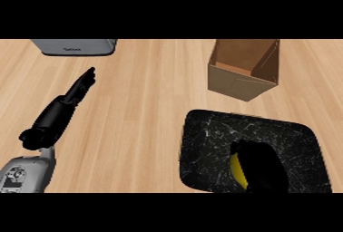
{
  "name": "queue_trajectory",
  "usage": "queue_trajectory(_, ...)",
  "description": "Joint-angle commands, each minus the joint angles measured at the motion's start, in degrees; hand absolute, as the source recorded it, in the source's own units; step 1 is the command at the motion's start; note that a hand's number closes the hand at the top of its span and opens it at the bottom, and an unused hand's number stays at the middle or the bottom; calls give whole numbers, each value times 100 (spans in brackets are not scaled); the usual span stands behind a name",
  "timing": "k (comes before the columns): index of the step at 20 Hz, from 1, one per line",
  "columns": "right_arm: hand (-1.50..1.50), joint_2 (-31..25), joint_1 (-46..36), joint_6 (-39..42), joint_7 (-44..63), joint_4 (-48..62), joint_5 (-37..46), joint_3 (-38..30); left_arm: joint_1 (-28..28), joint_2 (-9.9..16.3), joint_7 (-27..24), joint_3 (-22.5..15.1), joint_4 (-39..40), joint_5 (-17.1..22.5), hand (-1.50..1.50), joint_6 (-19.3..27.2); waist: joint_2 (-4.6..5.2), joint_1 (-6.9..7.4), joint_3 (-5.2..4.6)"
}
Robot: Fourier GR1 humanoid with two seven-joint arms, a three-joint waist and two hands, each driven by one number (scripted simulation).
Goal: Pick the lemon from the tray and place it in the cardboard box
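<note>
The right hand (260,165) curls over the lemon (236,170) on the black tray (201,136), hiding most of it, cardboard box (242,68) beyond; left hand (64,106) rests fingers straight.

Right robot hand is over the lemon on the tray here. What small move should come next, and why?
Probably lift straight up. The right robot hand appears curled over the lemon, which sits low on the dark tray. Raising it clears the tray's rim before carrying it up toward the open cardboard box. The left robot hand rests apart.
</note>
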Motion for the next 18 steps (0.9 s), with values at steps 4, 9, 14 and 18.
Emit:
queue_trajectory(4,150,49,42,-537,-702,201,753,-39,-124,-247,83,-75,108,-237,0,52,16,-19,17)
queue_trajectory(9,150,734,-793,-747,-1421,559,757,600,-127,-256,-52,-71,108,-174,0,-1,46,136,21)
queue_trajectory(14,150,1782,-1901,-654,-2750,984,79,1120,-398,-295,-46,-203,208,-192,0,-104,137,459,24)
queue_trajectory(18,150,2166,-2816,-1071,-3511,1663,175,799,-250,-119,-431,39,516,-252,0,-67,78,208,15)
